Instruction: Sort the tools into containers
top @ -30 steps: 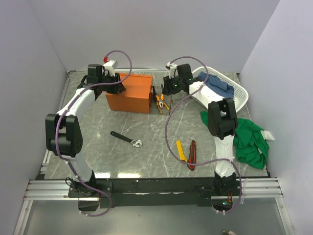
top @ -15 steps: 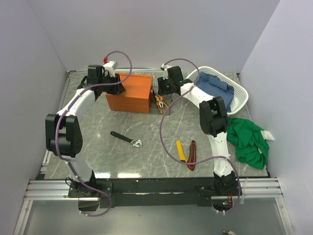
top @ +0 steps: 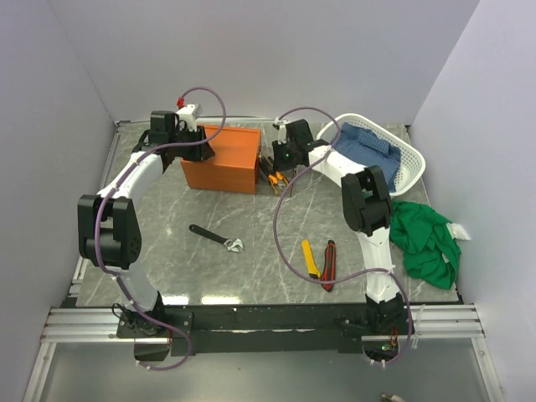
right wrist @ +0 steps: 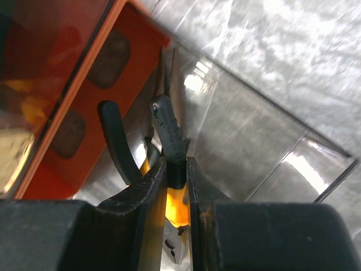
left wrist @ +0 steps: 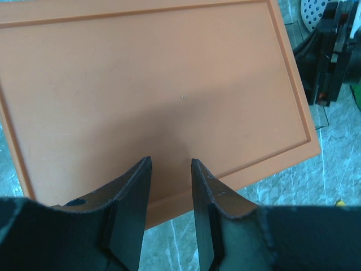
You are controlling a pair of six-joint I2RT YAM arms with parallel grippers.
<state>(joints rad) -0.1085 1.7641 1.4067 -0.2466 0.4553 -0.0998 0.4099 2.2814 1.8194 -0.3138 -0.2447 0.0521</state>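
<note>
The orange box (top: 222,159) stands at the back of the table with its lid on; the lid fills the left wrist view (left wrist: 152,84). My left gripper (top: 198,144) hovers over the box's left end, open and empty (left wrist: 169,164). My right gripper (top: 281,159) is down beside the box's right side, shut on one black-and-yellow handle of the pliers (right wrist: 169,135), which lie in the box's open clear drawer. A black wrench (top: 216,238), a yellow utility knife (top: 310,257) and a red-black utility knife (top: 329,265) lie on the near half. No green-handled screwdrivers show.
A white basket (top: 409,172) holding a blue cloth (top: 368,142) stands at the back right. A green cloth (top: 427,239) lies at the right edge. The box's side (right wrist: 67,113) is close to my right fingers. Purple cables loop over both arms.
My right gripper has moved left from the basket's edge to the pliers beside the box and lowered onto them. The left arm has not moved.
</note>
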